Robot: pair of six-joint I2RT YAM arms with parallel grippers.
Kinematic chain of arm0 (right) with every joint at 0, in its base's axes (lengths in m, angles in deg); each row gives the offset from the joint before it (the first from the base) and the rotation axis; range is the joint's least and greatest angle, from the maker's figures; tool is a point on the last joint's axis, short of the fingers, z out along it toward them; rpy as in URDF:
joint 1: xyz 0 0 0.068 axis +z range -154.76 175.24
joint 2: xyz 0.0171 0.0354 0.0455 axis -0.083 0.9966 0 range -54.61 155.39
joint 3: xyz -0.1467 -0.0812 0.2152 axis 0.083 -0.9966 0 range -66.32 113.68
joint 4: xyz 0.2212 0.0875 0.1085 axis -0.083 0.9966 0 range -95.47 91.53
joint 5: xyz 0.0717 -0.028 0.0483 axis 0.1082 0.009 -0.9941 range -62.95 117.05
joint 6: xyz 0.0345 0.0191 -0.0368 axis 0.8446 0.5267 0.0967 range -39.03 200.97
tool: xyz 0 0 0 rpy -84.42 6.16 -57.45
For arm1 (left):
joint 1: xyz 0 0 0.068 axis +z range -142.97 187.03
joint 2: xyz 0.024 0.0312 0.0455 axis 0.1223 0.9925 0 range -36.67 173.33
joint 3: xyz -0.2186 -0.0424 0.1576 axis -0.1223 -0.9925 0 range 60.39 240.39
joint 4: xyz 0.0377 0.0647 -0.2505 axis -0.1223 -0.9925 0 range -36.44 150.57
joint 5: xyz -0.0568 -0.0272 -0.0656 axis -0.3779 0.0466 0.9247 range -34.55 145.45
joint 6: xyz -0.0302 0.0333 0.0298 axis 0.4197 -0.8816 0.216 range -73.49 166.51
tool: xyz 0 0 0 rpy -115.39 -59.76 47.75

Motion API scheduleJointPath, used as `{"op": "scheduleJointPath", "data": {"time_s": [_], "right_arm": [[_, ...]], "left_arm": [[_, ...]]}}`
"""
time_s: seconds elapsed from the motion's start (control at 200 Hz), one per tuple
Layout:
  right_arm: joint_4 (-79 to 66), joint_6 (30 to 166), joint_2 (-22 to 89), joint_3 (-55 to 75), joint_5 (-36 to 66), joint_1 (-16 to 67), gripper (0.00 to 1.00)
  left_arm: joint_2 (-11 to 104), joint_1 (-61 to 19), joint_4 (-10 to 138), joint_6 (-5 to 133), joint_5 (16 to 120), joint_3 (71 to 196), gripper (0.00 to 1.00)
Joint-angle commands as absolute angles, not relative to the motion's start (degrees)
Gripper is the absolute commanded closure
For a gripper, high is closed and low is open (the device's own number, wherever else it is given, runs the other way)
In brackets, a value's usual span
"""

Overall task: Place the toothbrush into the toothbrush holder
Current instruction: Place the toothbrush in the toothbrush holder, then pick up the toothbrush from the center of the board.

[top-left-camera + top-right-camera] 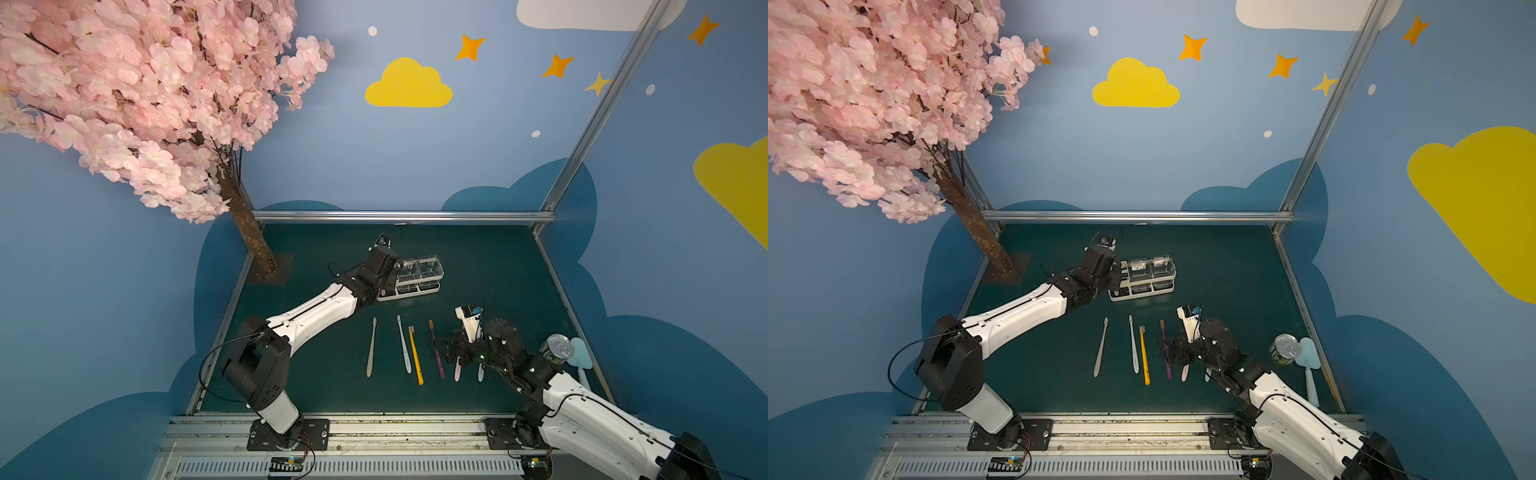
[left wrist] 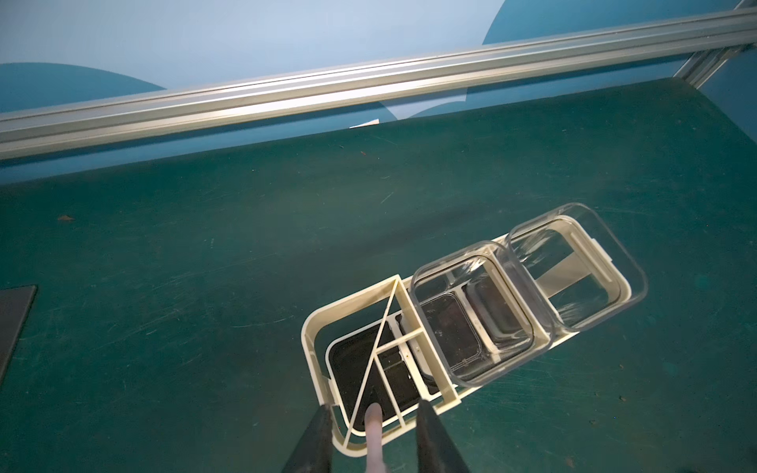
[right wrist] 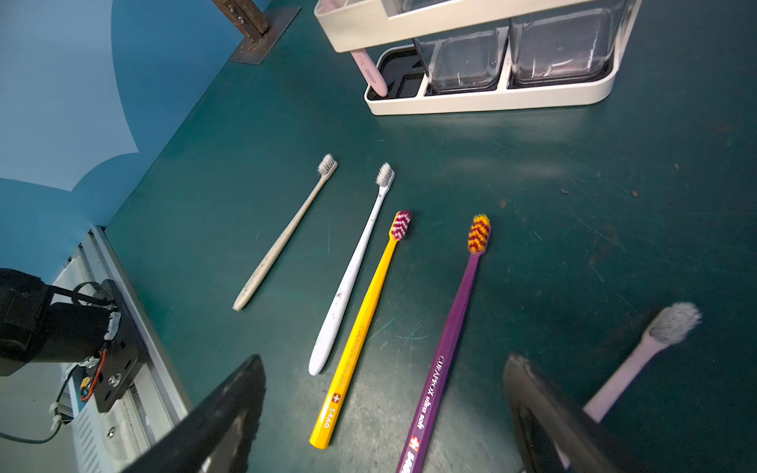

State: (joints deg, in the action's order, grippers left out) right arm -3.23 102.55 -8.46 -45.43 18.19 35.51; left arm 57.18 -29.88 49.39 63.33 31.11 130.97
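- Risk imo: a crooked lift by the left gripper (image 2: pixel 375 405) could've clipped the pink toothbrush (image 2: pixel 374 426) and tipped it out, or dragged the probably light toothbrush holder (image 2: pixel 308 340).
- That brush stood tilted in the holder's divided slot end, jaws apart either side, not touching.
- The right gripper (image 3: pixel 385 360) hung wide open over the purple toothbrush (image 3: pixel 454 327).

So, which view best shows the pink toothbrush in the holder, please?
The right wrist view: the toothbrush leans in the holder's end slot. The left wrist view shows only a pink stub between the open left claw; in both top views the arm hides it.
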Motion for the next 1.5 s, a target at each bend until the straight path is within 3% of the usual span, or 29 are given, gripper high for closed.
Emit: {"op": "scheduleJointPath", "data": {"time_s": [0.0,0.095,0.28,0.586,1.071,1.497], "right_arm": [[-4.2,101.7,-8.3,-44.2,18.2,35.9,0.09],[-4.3,101.6,-8.3,-44.2,18.3,35.9,0.09],[-4.4,101.5,-8.1,-44.2,18.3,35.9,0.09],[-4.2,101.2,-8.9,-44.5,19.0,36.0,0.09],[-1.7,100.1,-11.8,-45.2,24.4,36.1,0.09],[-0.8,99.6,-16.6,-47.7,31.1,36.0,0.09]], "left_arm": [[57.3,-30.0,47.9,63.4,30.4,131.5,0.56],[56.9,-30.1,47.2,63.3,30.3,132.2,0.49],[54.7,-30.0,46.2,63.2,30.6,133.7,0.27],[49.8,-30.1,43.1,64.7,31.6,134.6,0.12],[35.3,-30.3,32.6,72.1,35.5,126.5,0.10],[37.3,-31.0,21.9,80.3,41.1,120.3,0.10]]}}
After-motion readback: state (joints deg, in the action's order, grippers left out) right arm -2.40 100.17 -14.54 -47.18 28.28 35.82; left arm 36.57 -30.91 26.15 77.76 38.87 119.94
